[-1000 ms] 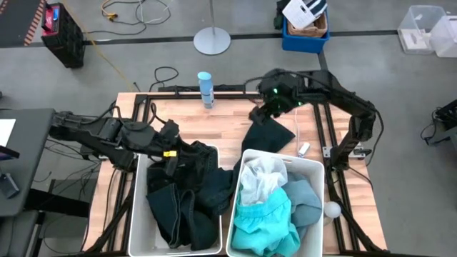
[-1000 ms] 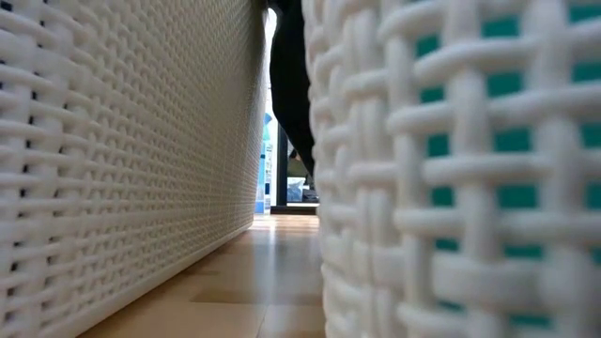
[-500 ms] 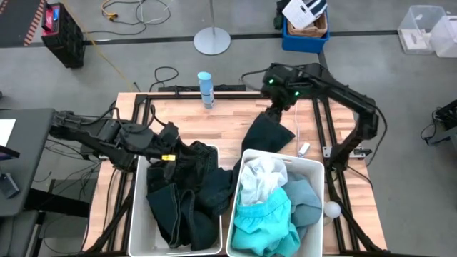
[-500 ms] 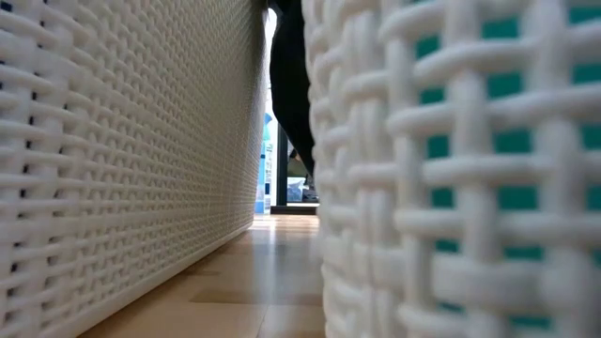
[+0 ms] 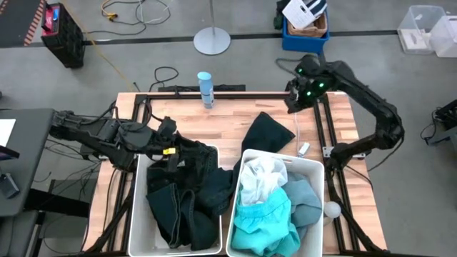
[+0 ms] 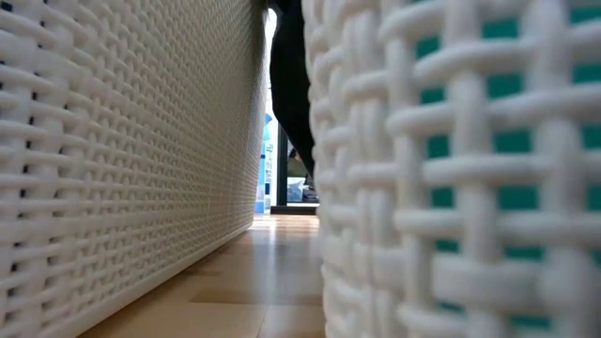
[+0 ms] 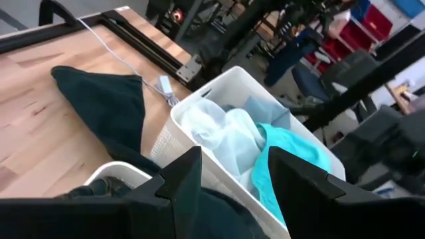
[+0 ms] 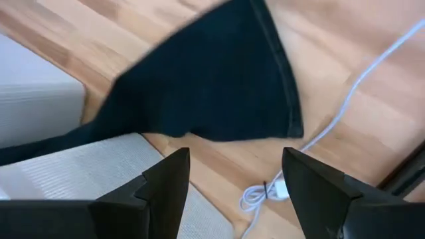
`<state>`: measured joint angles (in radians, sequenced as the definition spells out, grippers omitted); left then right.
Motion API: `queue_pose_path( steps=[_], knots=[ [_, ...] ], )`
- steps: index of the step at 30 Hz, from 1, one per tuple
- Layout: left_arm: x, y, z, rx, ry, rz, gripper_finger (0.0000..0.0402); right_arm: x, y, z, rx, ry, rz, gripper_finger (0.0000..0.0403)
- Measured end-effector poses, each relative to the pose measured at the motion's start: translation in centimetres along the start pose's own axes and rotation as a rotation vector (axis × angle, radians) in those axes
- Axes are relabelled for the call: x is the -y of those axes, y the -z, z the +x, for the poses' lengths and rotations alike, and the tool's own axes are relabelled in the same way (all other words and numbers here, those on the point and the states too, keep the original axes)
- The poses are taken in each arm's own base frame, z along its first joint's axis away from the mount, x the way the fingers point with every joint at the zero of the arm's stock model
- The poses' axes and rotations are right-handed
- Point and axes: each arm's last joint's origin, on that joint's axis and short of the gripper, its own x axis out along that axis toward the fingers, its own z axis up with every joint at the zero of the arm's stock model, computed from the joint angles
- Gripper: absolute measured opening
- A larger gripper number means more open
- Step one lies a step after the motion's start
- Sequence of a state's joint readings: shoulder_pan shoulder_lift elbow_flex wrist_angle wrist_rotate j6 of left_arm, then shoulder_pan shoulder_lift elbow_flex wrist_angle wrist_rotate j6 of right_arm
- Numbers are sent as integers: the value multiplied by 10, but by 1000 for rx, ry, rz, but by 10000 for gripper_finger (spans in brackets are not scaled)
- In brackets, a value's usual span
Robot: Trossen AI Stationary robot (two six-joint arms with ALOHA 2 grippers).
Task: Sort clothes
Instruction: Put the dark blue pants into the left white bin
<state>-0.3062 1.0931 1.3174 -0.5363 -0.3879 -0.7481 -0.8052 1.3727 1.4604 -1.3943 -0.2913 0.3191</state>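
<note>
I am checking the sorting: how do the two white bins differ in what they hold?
The left bin holds only dark clothes; the right bin holds light clothes: turquoise, white, pale grey-blue. A dark garment hangs out of the left bin onto the table; nothing hangs out of the right bin. Both bins are white and woven-looking.

In the low view the two white bins [image 6: 131, 169] fill the picture and hide both arms and most of the table [image 6: 254, 282]; a dark garment [image 6: 291, 84] shows only as a strip between them, its top cut off.
</note>
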Motion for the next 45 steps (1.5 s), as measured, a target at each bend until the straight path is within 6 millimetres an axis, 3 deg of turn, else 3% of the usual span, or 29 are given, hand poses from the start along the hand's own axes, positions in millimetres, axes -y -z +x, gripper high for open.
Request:
queue_pose_path(
  steps=[7, 12, 22, 26, 31, 40, 45],
  knots=[
    [-5, -6, 5, 35, -27, -48, 169, 1, -5, 51, -131, -34, 15, 258],
    [-8, -6, 20, 38, -61, -78, 169, 6, -4, 81, -240, -9, 25, 258],
    [-6, 6, 54, -11, -75, -63, 169, 10, 0, 104, -245, 26, 4, 258],
    [-4, 6, 74, -47, -11, -5, 169, 4, 1, 101, -158, -12, -60, 258],
    [-5, 10, 101, -273, -43, 82, 171, -7, 10, 82, -52, -62, -154, 258],
    [0, -10, 138, -597, -11, 272, 179, -9, 30, 44, 91, -119, -184, 258],
    [-7, -14, 162, -734, -9, 301, 179, -11, 42, 28, 149, -147, -204, 258]
  ],
)
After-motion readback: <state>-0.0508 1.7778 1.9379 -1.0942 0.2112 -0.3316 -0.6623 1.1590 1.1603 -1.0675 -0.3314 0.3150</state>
